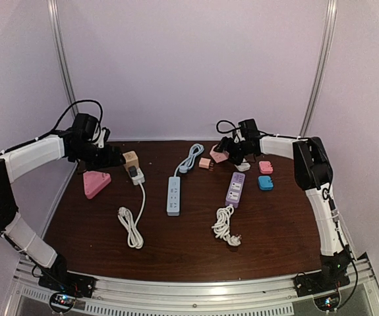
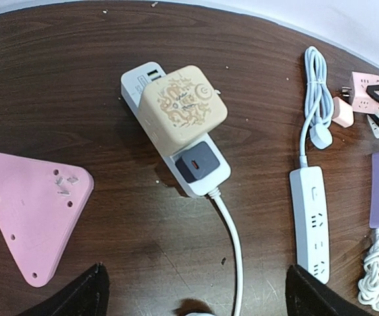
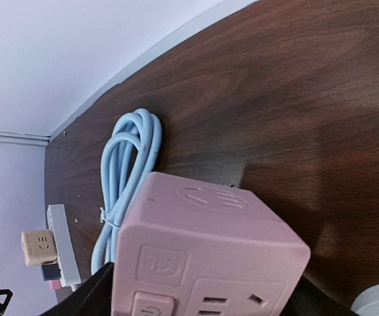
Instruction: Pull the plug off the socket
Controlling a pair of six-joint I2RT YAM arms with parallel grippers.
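Observation:
A white power strip (image 2: 202,178) lies at the back left with a beige cube adapter (image 2: 184,108) and a dark grey plug (image 2: 196,162) plugged into it; they also show in the top view (image 1: 131,159). My left gripper (image 2: 199,296) is open and empty, hovering just in front of the strip over its white cord (image 2: 232,237); it shows in the top view (image 1: 115,158). My right gripper (image 3: 202,303) is opening around a pink cube socket (image 3: 209,250) at the back middle (image 1: 219,155). A small pink plug (image 1: 204,163) lies apart beside the cube.
A pink triangular socket (image 1: 95,183) lies at the left. A light blue strip (image 1: 174,195) with its coiled cable (image 1: 190,158) sits in the middle, a purple strip (image 1: 235,189) with a bundled white cord (image 1: 225,225) to its right. Small pink (image 1: 265,167) and blue (image 1: 265,183) adapters lie at the far right.

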